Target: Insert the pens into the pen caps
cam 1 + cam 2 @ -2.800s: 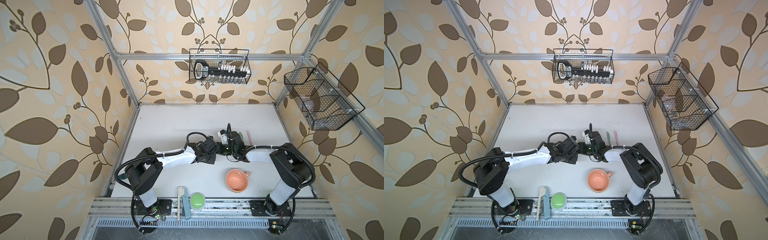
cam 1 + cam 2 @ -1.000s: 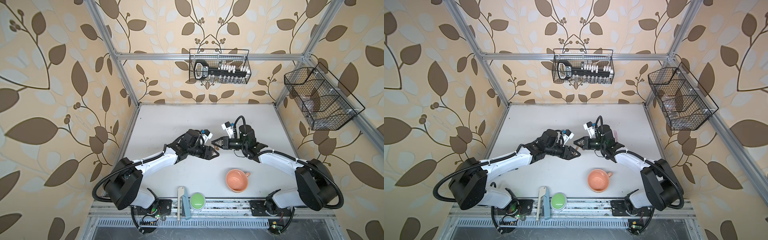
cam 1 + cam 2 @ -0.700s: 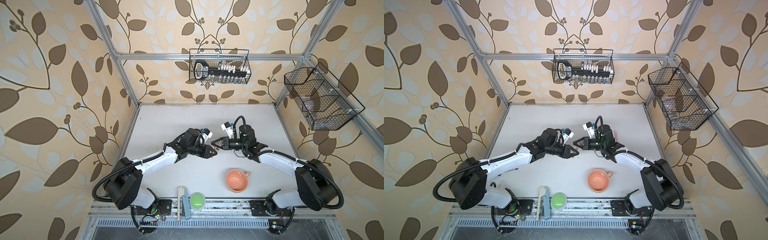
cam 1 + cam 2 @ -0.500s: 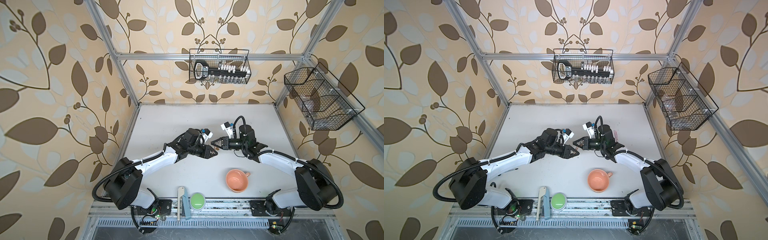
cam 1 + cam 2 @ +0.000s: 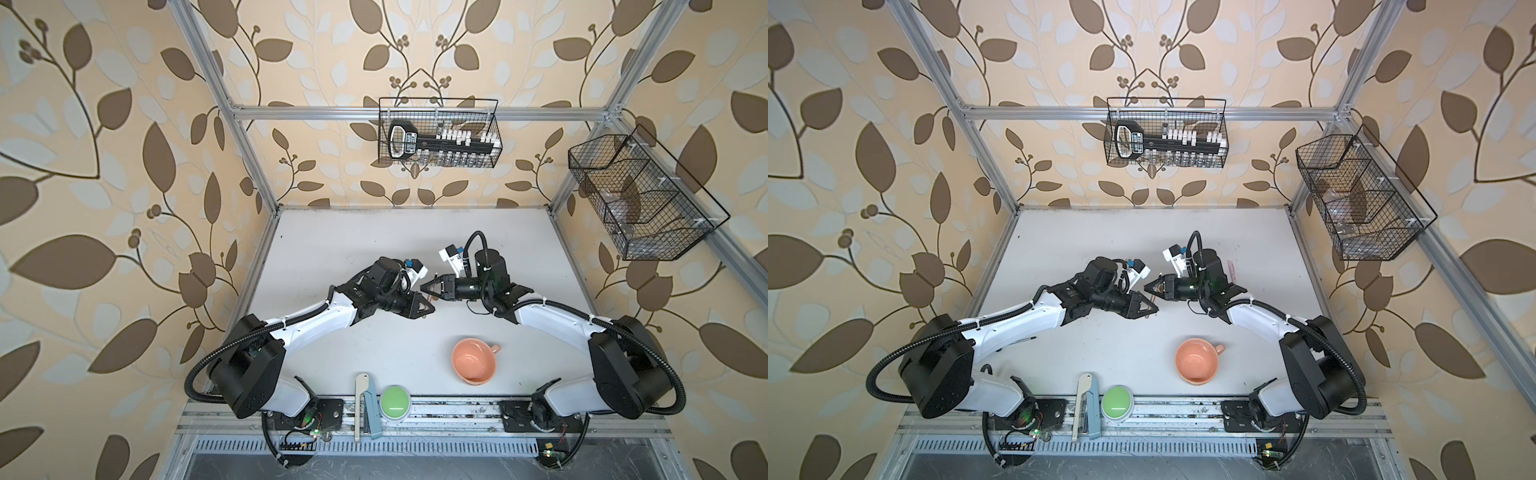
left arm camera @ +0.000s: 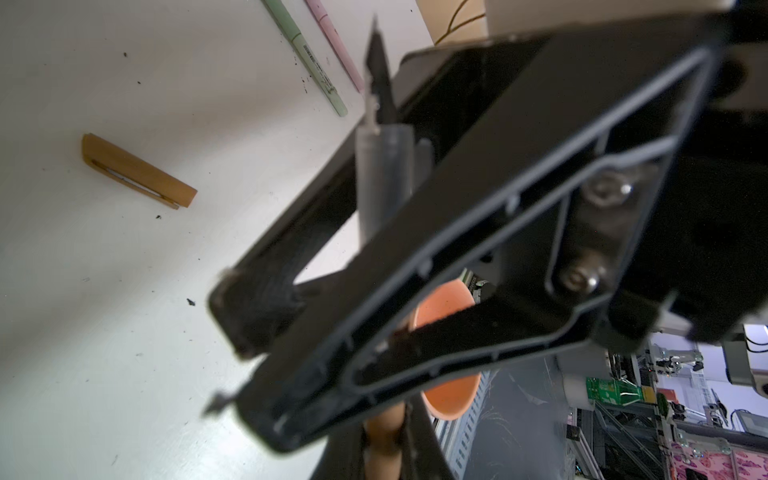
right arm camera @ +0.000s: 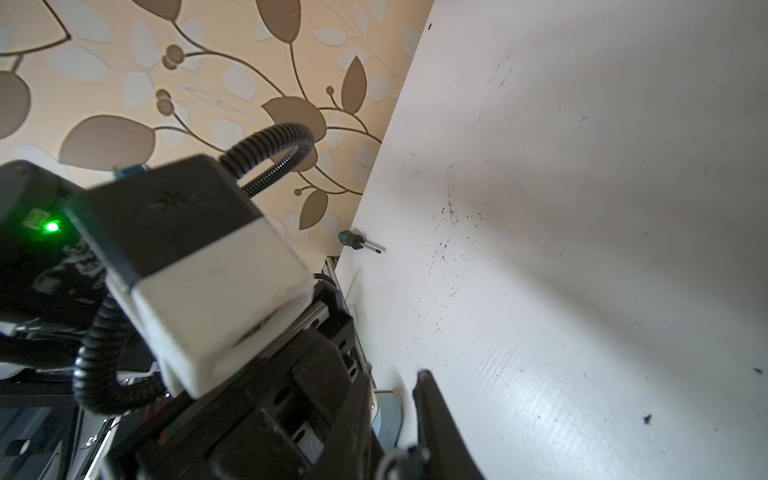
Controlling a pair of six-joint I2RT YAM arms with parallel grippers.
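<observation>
Counter (image 5: 374, 241): white, speckled, ringed by leaf-print walls (image 5: 124, 166).
Left hand (image 5: 430, 309): clamped on the tan-brown pen (image 6: 384, 174), dark tip jutting out.
Right hand (image 5: 424, 286): jaws parted, gripping nothing, just beside its partner.
Tan-brown cap (image 6: 139, 170): flat on the counter, apart from the pen.

Cream wallpaper (image 5: 104, 166) bore brown leaves. Against the white tabletop (image 6: 104, 291) showed a short tan-brown plastic pen cap (image 6: 139, 170), a slim pale green pen (image 6: 305, 54), a slim pale pink pen (image 6: 332, 41) and a tan-brown marker pen (image 6: 384, 178) with black tip.
</observation>
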